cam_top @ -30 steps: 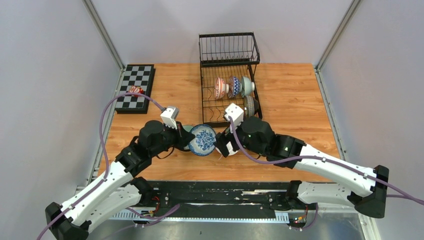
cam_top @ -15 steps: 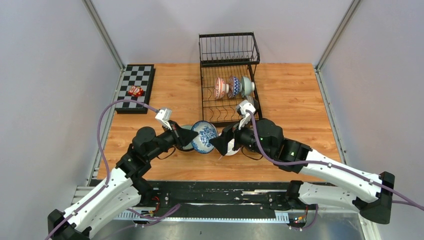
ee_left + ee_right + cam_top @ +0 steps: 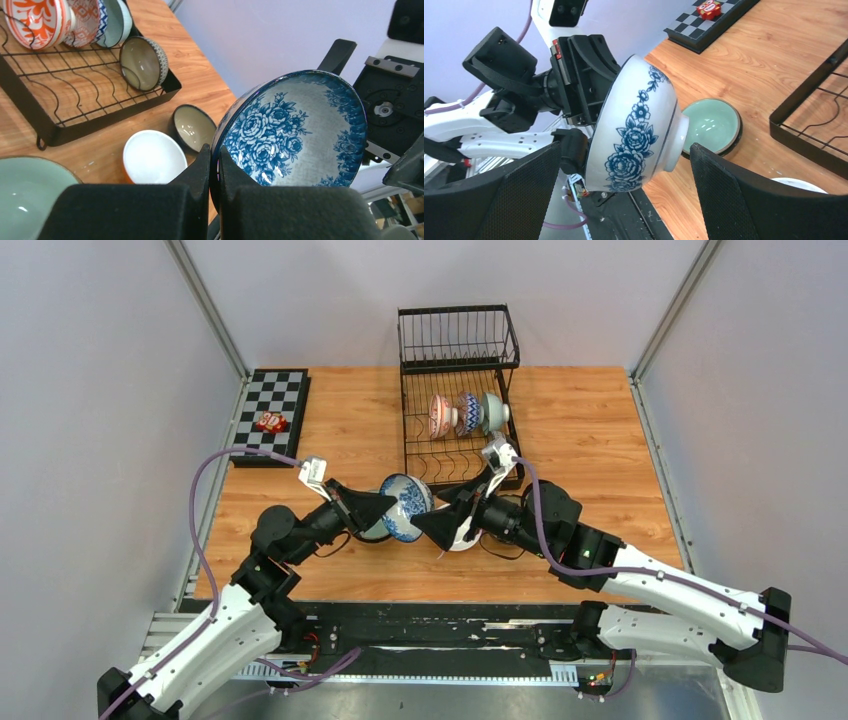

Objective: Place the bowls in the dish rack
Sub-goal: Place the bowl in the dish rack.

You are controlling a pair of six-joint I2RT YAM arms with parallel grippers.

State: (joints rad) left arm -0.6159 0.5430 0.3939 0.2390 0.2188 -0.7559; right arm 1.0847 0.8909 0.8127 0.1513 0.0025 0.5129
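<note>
The blue-flowered bowl (image 3: 410, 505) is up off the table (image 3: 590, 455), tipped on its side just in front of the dish rack (image 3: 404, 425), between my two arms. My left gripper (image 3: 390, 508) is clamped on its rim; on the left wrist feed I see the two black fingers (image 3: 197, 167) pinched together with the bowl's edge between them and the flowered inside facing the camera. My right gripper (image 3: 428, 524) stands wide apart, one finger on each side of the bowl. On the right wrist feed the bowl's foot points toward one finger (image 3: 744, 185) and its rim toward the other, but I cannot tell whether either finger touches it. Three bowls stand on edge in a row at the back of the rack: a red-and-white bowl (image 3: 440, 416), a blue zigzag bowl (image 3: 467, 412) and a grey-green bowl (image 3: 492, 412). A grey-patterned bowl (image 3: 141, 62) leans at the rack's near right corner. Three more sit upright on the table below the lifted one: a pale green bowl (image 3: 710, 125), an orange bowl with a white inside (image 3: 154, 156) and a cream dark-rimmed bowl (image 3: 194, 127) beside it, near the rack's front bar. Far left, a checkerboard (image 3: 268, 400) carries a small red piece (image 3: 270, 422).
</note>
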